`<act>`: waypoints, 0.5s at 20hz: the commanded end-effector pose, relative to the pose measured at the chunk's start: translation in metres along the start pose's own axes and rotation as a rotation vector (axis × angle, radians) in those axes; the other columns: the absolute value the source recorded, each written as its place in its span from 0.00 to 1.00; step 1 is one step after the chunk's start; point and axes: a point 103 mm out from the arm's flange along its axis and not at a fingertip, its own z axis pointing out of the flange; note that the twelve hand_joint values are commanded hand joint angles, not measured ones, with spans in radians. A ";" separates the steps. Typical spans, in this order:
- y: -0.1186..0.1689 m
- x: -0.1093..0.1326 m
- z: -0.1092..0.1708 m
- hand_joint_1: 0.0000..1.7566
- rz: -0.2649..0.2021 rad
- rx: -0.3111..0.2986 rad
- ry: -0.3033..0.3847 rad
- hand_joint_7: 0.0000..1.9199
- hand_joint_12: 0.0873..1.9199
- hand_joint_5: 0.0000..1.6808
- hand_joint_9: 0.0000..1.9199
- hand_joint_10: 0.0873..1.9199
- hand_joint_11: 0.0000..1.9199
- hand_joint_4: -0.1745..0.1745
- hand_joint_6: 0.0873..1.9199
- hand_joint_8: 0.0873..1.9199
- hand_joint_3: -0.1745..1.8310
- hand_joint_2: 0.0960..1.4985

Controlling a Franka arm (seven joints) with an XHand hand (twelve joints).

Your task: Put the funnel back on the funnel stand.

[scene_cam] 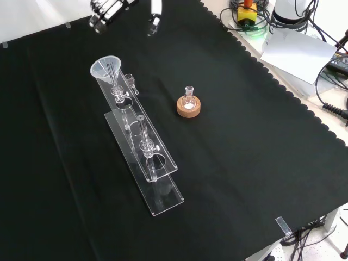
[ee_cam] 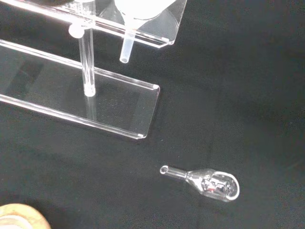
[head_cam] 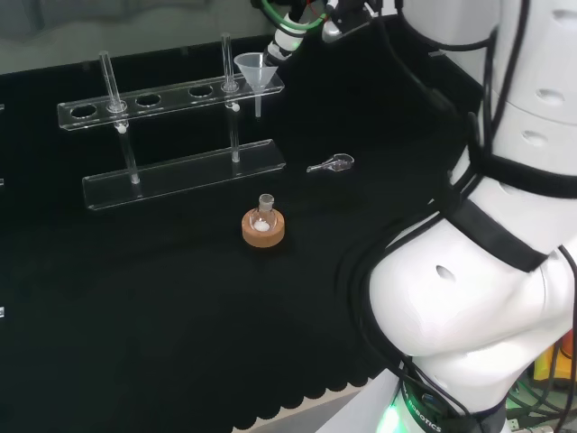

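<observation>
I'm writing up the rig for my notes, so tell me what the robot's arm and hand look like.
The arm is built of big, rounded, glossy white links, with black cables strapped along its side and black bands at the joints. A green light glows at its base. The hand is black and white with slim fingers tipped in white; green and black cables loop near the wrist.

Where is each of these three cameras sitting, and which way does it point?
Head view: behind and above the arm's base, looking over the white arm links at the clear acrylic funnel stand.
Front view: off to the side, looking down on the cloth; the black and white hand enters at the top.
Wrist view: at the wrist, looking down on the stand's end.
All share the clear plastic funnel seated in the stand.
</observation>
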 end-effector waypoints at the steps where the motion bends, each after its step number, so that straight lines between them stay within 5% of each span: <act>1: -0.052 0.000 0.006 0.36 0.080 -0.073 0.090 0.01 0.79 0.03 0.01 0.36 0.00 0.39 0.00 0.00 0.30 0.46; 10: -0.098 0.006 0.018 0.36 0.141 -0.084 0.131 0.02 0.80 0.04 0.02 0.37 0.00 0.39 0.00 0.00 0.30 0.46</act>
